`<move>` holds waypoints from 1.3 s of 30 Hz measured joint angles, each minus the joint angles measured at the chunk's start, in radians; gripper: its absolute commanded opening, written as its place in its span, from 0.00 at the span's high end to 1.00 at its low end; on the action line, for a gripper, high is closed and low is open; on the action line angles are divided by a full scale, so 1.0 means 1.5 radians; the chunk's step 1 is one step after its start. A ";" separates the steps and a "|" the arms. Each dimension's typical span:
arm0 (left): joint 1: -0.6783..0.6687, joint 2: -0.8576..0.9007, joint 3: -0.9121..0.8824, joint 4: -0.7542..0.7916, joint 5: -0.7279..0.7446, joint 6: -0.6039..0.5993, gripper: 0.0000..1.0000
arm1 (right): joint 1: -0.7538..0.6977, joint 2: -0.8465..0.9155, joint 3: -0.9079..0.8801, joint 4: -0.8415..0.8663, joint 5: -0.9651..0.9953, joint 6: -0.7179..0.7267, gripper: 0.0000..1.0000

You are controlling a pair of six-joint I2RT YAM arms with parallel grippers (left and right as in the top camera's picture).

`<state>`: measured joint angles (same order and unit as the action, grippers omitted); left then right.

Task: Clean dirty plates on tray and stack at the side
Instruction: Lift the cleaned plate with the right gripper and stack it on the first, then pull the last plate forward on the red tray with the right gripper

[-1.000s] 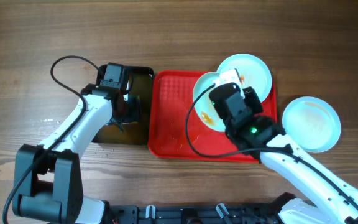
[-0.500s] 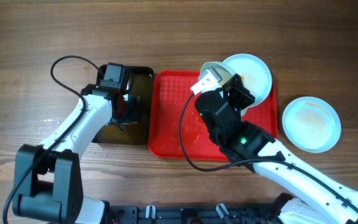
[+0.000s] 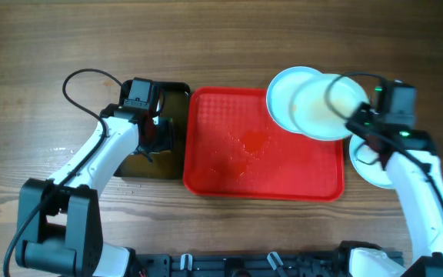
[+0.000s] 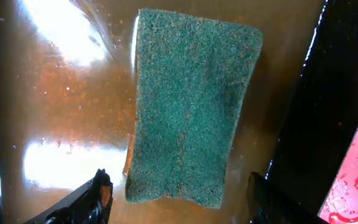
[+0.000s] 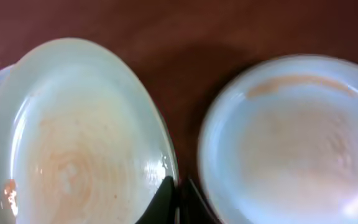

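Red rectangular plastic tray (image 3: pixel 229 165) lies mid-counter (image 3: pixel 283 38). The right arm bends in from the right, its gripper (image 5: pixel 178 198) pinched on the rim of a round mint-white smeared plate (image 3: pixel 325 108) above the tray's far right corner, overlapping a second plate (image 3: pixel 281 96). A third plate (image 5: pixel 291 137) rests on the counter beside the tray. The left gripper (image 4: pixel 179 185) hangs partly open over a green sponge (image 4: pixel 191 106) in a black basin (image 3: pixel 177 92).

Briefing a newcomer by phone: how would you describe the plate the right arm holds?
Overhead, find the red tray. At its upper right corner the held plate overlaps a resting plate; only the held one has its rim pinched by the right end effector.
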<state>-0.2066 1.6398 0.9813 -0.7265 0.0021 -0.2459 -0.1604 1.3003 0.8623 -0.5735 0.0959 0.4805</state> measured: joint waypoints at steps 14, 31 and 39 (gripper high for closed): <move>0.000 0.000 0.000 0.000 0.000 0.000 0.34 | -0.336 0.000 -0.073 -0.039 -0.045 0.041 0.70; 0.000 0.000 0.000 0.000 0.000 0.000 0.34 | 0.017 0.011 -0.078 0.184 -0.215 -0.115 0.35; 0.000 0.000 0.000 0.000 0.000 0.000 0.34 | 0.066 0.212 -0.079 0.294 -0.146 -0.034 0.70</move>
<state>-0.2066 1.6398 0.9810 -0.7261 0.0021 -0.2459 -0.0612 1.6188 0.7433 -0.1318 -0.1226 0.4290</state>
